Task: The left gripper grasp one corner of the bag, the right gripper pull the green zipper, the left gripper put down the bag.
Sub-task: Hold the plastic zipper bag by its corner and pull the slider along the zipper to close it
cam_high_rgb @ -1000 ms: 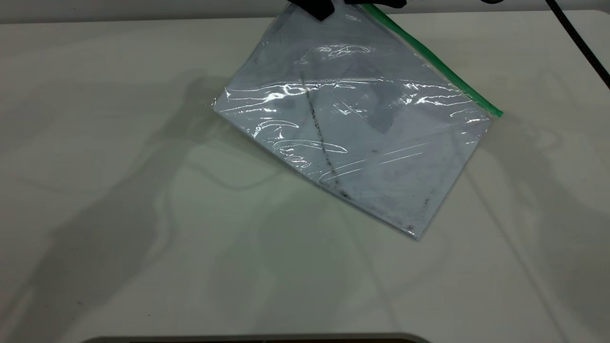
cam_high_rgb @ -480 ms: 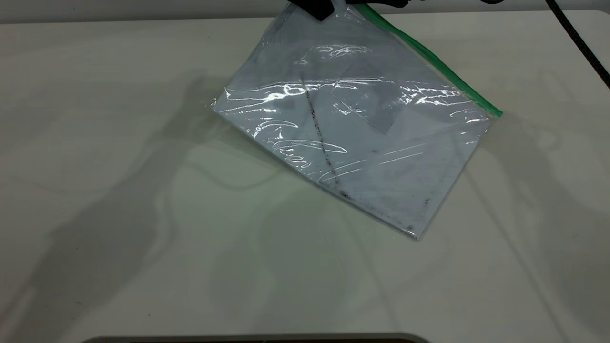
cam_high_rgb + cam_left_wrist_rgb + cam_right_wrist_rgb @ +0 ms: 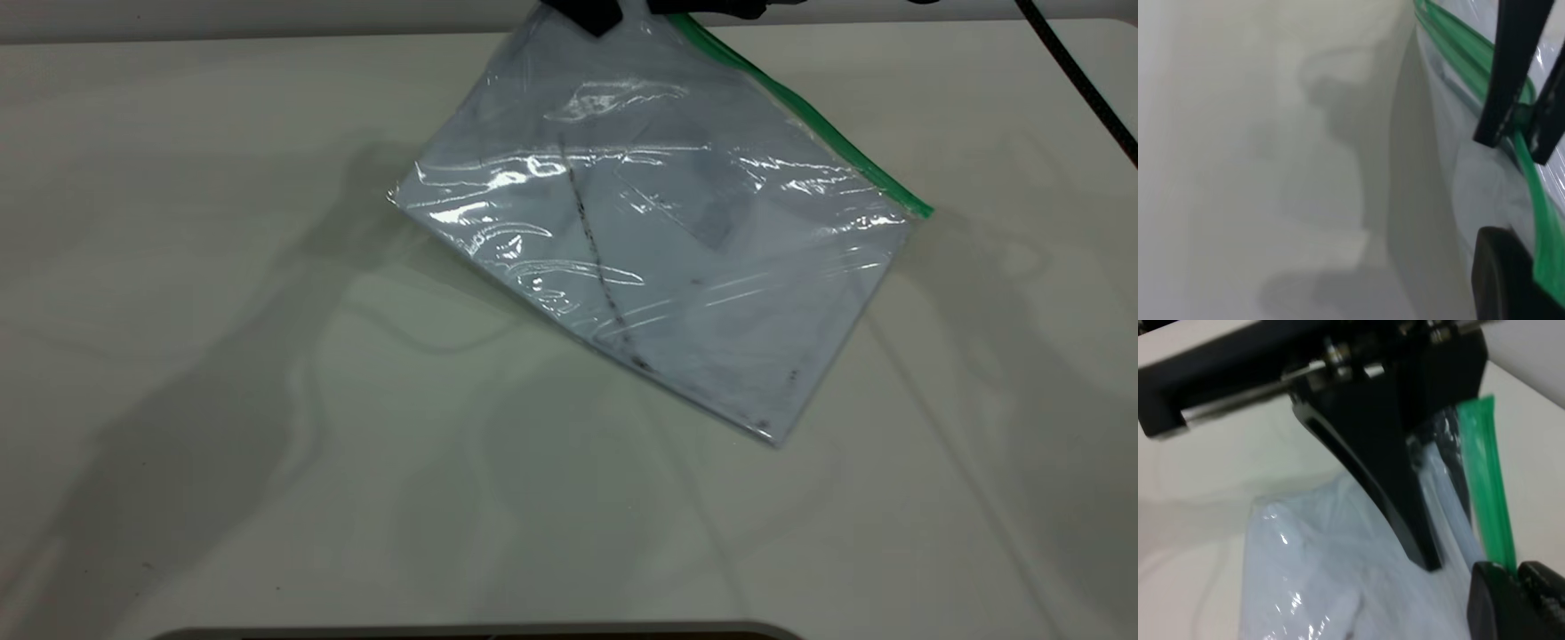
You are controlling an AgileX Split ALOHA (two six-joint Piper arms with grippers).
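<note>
Two steps look underway: the left gripper (image 3: pixel 1418 540) clenches the bag (image 3: pixel 658 240) by its raised green-edged corner (image 3: pixel 1475 427), the right gripper (image 3: pixel 1518 130) nips the green zipper (image 3: pixel 800 111) beside it, unpulled, set-down remaining.

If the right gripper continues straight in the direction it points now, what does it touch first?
Most likely nothing new: the right gripper already sits on the green zipper of the bag. Straight on, it would follow that strip toward the left gripper close ahead, though depth is unclear.
</note>
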